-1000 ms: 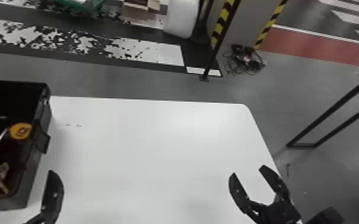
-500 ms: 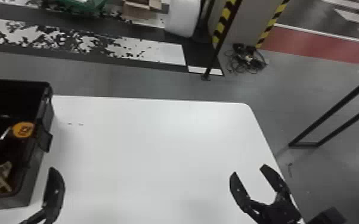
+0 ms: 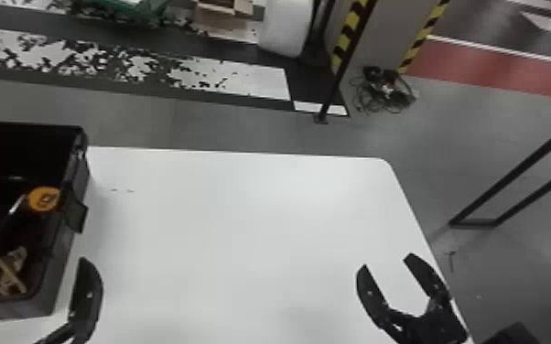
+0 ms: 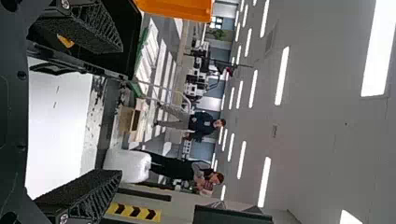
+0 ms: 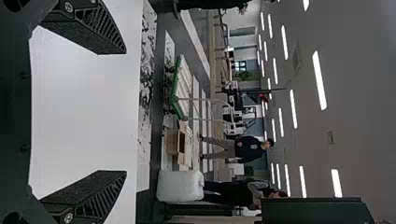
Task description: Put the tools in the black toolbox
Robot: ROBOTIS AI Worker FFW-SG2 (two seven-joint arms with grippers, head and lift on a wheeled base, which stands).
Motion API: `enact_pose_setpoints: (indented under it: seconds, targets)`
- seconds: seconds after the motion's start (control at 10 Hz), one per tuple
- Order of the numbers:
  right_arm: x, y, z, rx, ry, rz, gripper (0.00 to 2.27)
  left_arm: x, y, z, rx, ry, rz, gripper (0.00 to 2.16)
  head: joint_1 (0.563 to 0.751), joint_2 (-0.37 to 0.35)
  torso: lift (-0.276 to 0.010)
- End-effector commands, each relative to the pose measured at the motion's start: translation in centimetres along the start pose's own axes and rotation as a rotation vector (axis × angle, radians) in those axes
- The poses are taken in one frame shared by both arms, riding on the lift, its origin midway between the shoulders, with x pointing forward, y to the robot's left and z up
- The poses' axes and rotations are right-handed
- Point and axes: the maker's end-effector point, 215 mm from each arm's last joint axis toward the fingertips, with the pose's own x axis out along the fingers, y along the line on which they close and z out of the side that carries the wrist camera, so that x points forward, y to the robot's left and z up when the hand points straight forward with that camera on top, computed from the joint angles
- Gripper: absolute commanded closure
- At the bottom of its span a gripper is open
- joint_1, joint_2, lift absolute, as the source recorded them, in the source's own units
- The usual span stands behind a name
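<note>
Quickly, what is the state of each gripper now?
Left gripper: open, nothing between its jaws.
Right gripper: open, also empty.

A smooth white surface (image 3: 242, 228) was seen in the head view, with the black toolbox (image 3: 57, 290) set directly on it, upright and open at the top. A dark latch (image 3: 75, 214) was held out from the toolbox's right-hand wall, above the surface. Just to the right of the toolbox, two small dark marks (image 3: 130, 190) were shown side by side, and a soft grey shadow was cast along that wall. To the right of the toolbox, the surface was bounded by a straight far edge, ended by a rounded corner well apart from it. Near that corner, a pale sheen was reflected.
</note>
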Motion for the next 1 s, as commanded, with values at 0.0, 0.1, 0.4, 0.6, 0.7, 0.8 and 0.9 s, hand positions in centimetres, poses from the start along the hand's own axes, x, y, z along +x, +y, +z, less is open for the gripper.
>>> enact_pose_setpoints:
  seconds: [0.0, 0.1, 0.4, 0.6, 0.7, 0.8, 0.9]
  targets:
    - [0.01, 0.07, -0.03, 0.003, 0.000, 0.000, 0.09, -0.01, 0.06, 0.11, -0.001, -0.002, 0.001, 0.07, 0.695, -0.260, -0.039]
    - [0.01, 0.07, 0.06, 0.002, -0.003, 0.000, 0.09, -0.07, 0.09, 0.06, -0.002, 0.000, 0.002, 0.07, 0.695, -0.258, -0.039]
    - [0.07, 0.00, -0.07, 0.002, 0.000, -0.001, 0.09, 0.00, 0.47, 0.10, -0.012, -0.001, 0.010, 0.08, 0.695, -0.257, -0.039]
    - [0.14, 0.07, 0.05, 0.002, -0.004, 0.001, 0.09, -0.09, 0.61, 0.37, -0.012, -0.008, 0.012, 0.08, 0.695, -0.250, -0.039]
    - [0.14, 0.07, 0.05, 0.002, -0.004, 0.001, 0.09, -0.09, 0.69, 0.57, -0.012, -0.015, 0.013, 0.08, 0.695, -0.248, -0.039]
    - [0.19, 0.06, 0.10, 0.002, -0.006, 0.001, 0.09, -0.11, 0.73, 0.49, -0.013, -0.013, 0.014, 0.08, 0.695, -0.245, -0.039]
    - [0.18, 0.07, 0.18, 0.002, -0.009, 0.000, 0.09, -0.10, 0.83, 0.50, -0.013, -0.013, 0.016, 0.08, 0.695, -0.244, -0.039]
